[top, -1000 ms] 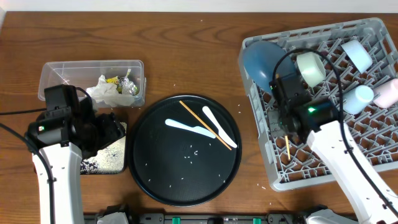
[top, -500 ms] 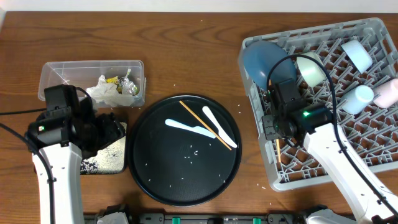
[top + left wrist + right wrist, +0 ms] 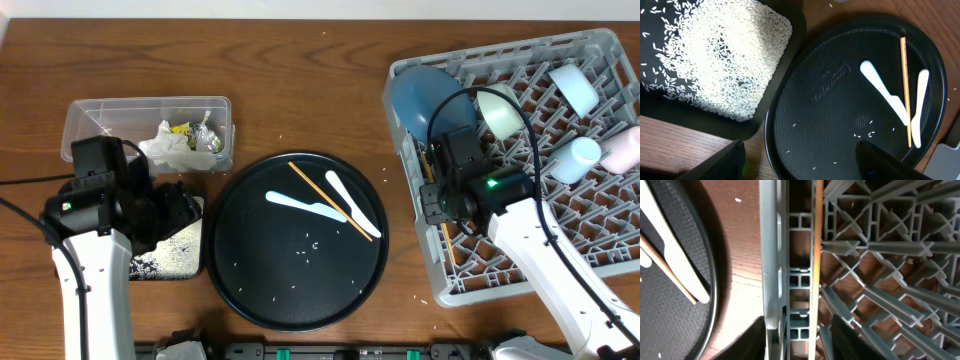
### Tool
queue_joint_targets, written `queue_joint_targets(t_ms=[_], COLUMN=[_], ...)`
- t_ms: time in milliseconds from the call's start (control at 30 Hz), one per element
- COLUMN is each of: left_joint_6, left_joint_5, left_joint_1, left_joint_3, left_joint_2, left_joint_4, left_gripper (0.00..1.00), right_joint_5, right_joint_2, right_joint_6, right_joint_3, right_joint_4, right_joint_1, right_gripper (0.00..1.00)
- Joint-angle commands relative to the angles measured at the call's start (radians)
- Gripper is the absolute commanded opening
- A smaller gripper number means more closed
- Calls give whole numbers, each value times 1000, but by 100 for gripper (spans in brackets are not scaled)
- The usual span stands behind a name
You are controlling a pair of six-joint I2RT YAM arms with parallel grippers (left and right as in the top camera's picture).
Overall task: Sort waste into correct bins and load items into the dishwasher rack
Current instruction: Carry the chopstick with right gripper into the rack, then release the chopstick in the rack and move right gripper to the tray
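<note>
Looking down from above, the left tool [image 3: 180, 212] is hanging over the shallow black tray [image 3: 170, 277], where rice [image 3: 180, 245] is lying in a pale patch right under it. The clear tub [image 3: 100, 112] is sitting just beyond that tool, holding the tissue [image 3: 168, 148], the yellow-green wrapper [image 3: 181, 128] and the foil wrapper [image 3: 208, 140]. The right tool [image 3: 437, 208] is hovering over the edge of the rack [image 3: 520, 47], with the dark-blue plate [image 3: 415, 100] leaning in the corner just beyond it. Between the two tools the round black tray [image 3: 260, 260] is resting on the worktop [image 3: 300, 90], carrying two white utensils [image 3: 300, 203] and a chopstick [image 3: 330, 200].

From the left wrist, the tool's fingers [image 3: 730, 162] are standing wide apart and gripping nothing. The rice tray and the round tray are lying side by side ahead of them.

From the right wrist, the fingers [image 3: 845, 339] are only partly open with nothing held. The rack's grey wall is running straight ahead between them, and a second chopstick [image 3: 815, 255] is lying lengthways in the channel beside that wall. Neither finger is touching it, as far as I can see.
</note>
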Motion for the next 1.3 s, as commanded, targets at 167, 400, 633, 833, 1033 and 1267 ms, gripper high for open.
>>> queue_joint_targets(t_ms=[167,400,633,833,1033,1267], left_joint_6=[-6,-6,-6,-6,-6,-6], left_joint_5=[-13,-13,-13,-13,-13,-13], left_joint_1=[4,4,4,4,4,4], left_joint_3=[13,13,13,13,13,13], left_joint_2=[5,5,5,5,5,5], left_joint_4=[-3,-3,-3,-4,-4,-4], left_gripper=[72,72,72,72,72,72], right_joint_5=[-3,-56,-199,-212,-179,-101], right_joint_2=[2,2,2,2,-2,-36], right_joint_6=[64,89,89,100,100,82], right_joint_3=[-52,-155,-159,-159,-155,-11], right_joint_4=[-8,21,137,230,214,106], right_joint_1=[-5,10,78,103,102,102], right_gripper=[1,1,1,1,1,9])
